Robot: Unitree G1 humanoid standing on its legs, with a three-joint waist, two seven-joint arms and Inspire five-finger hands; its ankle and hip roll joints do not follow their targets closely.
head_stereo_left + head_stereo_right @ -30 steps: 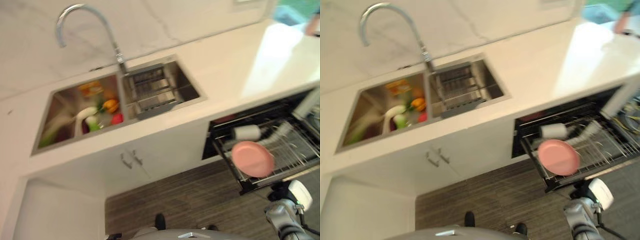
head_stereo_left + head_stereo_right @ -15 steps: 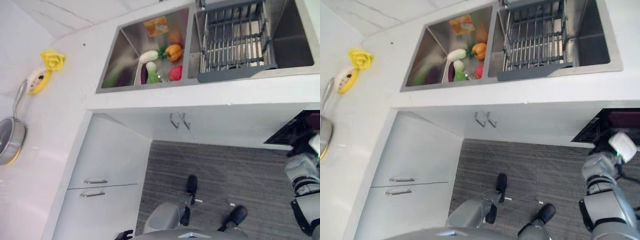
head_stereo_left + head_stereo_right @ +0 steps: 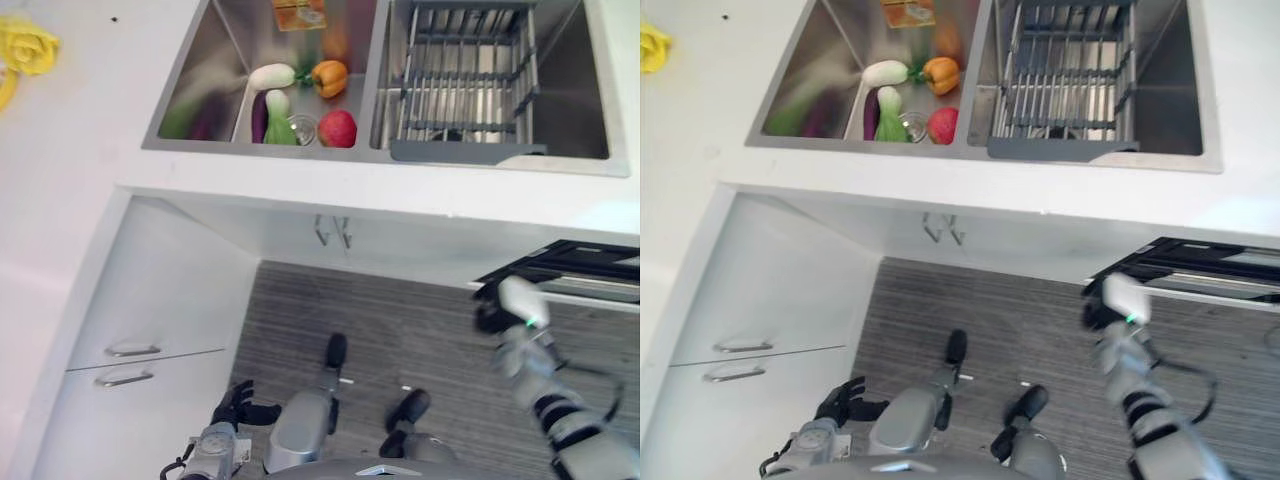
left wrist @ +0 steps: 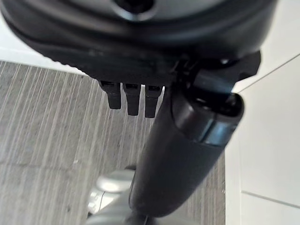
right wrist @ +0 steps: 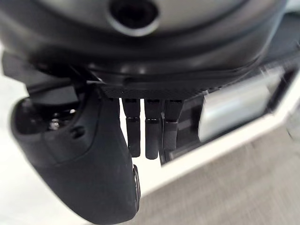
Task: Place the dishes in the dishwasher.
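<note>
From the left eye view you see the right hand [image 3: 492,316] raised beside the dishwasher [image 3: 565,268] opening under the worktop [image 3: 70,140], the left hand [image 3: 238,404] low over the floor [image 3: 400,320], and vegetables [image 3: 300,95] beside a dish rack [image 3: 462,80] in the sink [image 3: 200,60]. Since half a second ago your camera has swung, not the things. In each wrist view you find the hand's fingers [image 4: 133,99] hanging straight, holding nothing, the right ones [image 5: 152,126] near the dishwasher's edge; you cannot see dishes.

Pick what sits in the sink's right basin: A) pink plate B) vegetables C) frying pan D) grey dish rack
D: the grey dish rack sits in the right basin of the sink, while the vegetables lie in the left one.
</note>
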